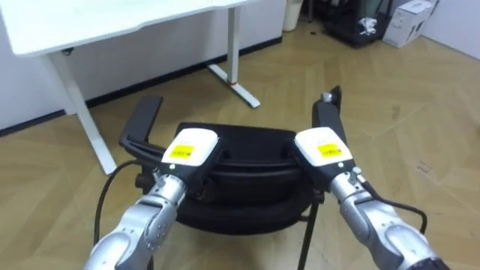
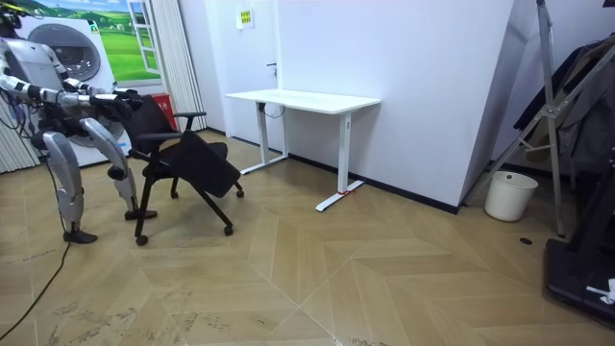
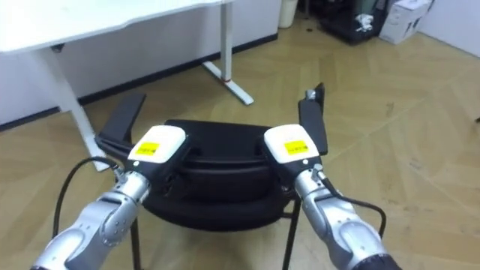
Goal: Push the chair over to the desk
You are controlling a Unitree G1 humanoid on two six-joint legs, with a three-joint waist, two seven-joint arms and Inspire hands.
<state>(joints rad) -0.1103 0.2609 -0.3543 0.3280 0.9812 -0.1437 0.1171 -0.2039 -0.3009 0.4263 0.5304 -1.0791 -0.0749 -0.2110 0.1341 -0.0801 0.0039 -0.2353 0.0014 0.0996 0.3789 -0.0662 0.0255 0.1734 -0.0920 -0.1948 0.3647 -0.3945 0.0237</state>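
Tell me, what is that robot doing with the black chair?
The robot stands behind a black office chair, with its left robot hand and right robot hand resting on top of the backrest. The chair faces a white desk, some way off across the wooden floor.

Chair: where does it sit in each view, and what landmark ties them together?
Left eye view: chair at lower centre, right before the robot.
Right eye view: chair at lower centre, slightly further left.
Room view: chair at the room view's left, beside the robot.
Shared landmark: the white desk beyond it.
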